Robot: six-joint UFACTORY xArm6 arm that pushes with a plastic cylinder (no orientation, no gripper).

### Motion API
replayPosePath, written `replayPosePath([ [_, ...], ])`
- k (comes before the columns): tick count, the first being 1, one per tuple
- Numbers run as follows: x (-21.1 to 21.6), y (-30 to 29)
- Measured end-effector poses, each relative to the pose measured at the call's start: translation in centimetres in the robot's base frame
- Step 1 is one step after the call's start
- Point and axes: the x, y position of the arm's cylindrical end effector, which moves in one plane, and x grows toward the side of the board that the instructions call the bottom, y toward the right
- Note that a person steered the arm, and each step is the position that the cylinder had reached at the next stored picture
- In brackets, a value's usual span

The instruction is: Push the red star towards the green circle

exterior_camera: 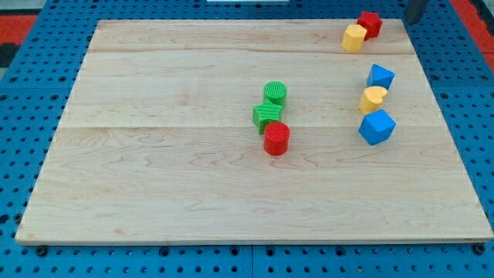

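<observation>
The red star [370, 24] lies at the view's top right, near the board's top edge, touching a yellow block [354, 37] at its lower left. The green circle [275, 93] lies near the board's middle, far to the lower left of the red star. My tip [413, 21] shows at the view's top right corner, just right of the red star and apart from it.
A green star [268, 115] sits just below the green circle, with a red cylinder [276, 138] below that. On the view's right are a blue block [380, 76], a yellow block [373, 99] and a larger blue block [377, 127]. The wooden board [154, 193] lies on a blue pegboard.
</observation>
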Motion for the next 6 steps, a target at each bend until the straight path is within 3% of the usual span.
replayPosePath([
  [4, 1.1, -13.8],
  [5, 3.0, -14.4],
  [6, 2.0, -14.4],
])
